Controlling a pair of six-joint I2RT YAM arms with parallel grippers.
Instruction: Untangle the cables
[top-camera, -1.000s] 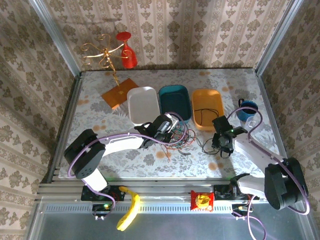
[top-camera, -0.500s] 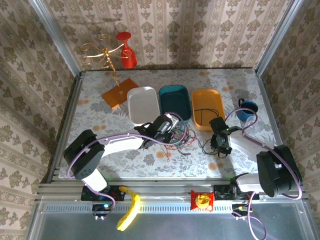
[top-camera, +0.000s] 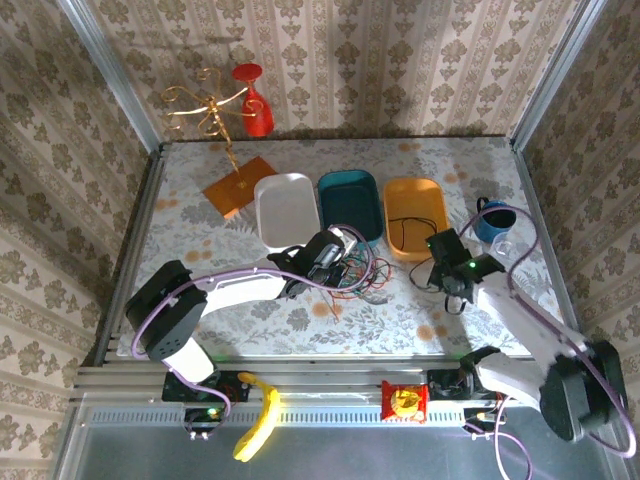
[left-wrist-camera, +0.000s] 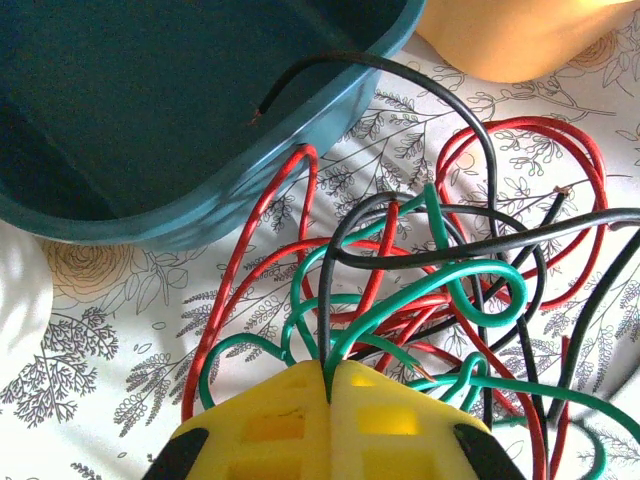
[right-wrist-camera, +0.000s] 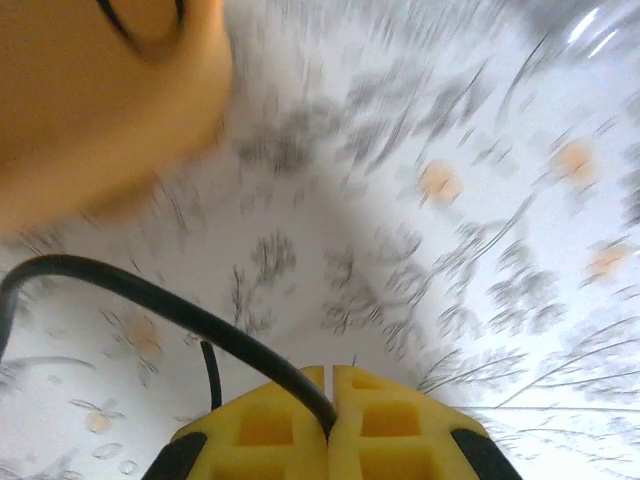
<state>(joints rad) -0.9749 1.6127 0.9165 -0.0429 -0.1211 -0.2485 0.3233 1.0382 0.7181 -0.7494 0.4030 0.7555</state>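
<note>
The right arm has swung out to the right. Its right gripper (right-wrist-camera: 330, 388), spread a second ago, is now pressed together on a thin black cable (right-wrist-camera: 150, 296) that has been drawn up off the table.

On the near rail lie a yellow plastic banana (top-camera: 258, 418) and a red snack packet (top-camera: 405, 402); the packet's yellow print is too small to read.

Farther in, on the flower-patterned table (top-camera: 190, 215), the pinched black cable runs left from the jaws, its long axis lying left to right. It leads toward the tangle of thin red, green and black cables (top-camera: 358, 282) at mid-table.

The left gripper (left-wrist-camera: 330, 372) has its yellow fingers (left-wrist-camera: 260, 425) closed on a black strand (left-wrist-camera: 326, 300) of that tangle, with a green loop (left-wrist-camera: 480, 272) beside it and red loops (left-wrist-camera: 250, 240) sprawling to the right.

Another black end (left-wrist-camera: 300, 72) arches over the rim of the teal oval plastic tub (left-wrist-camera: 150, 100) just beyond, its cut tip pointing into the tub.

A white oval tub (top-camera: 285, 208) sits to the left of the teal one. On the right is an orange oval tub (top-camera: 432, 225) holding a coiled black wire (top-camera: 405, 232).

A blue mug (top-camera: 495, 222) stands far right.
</note>
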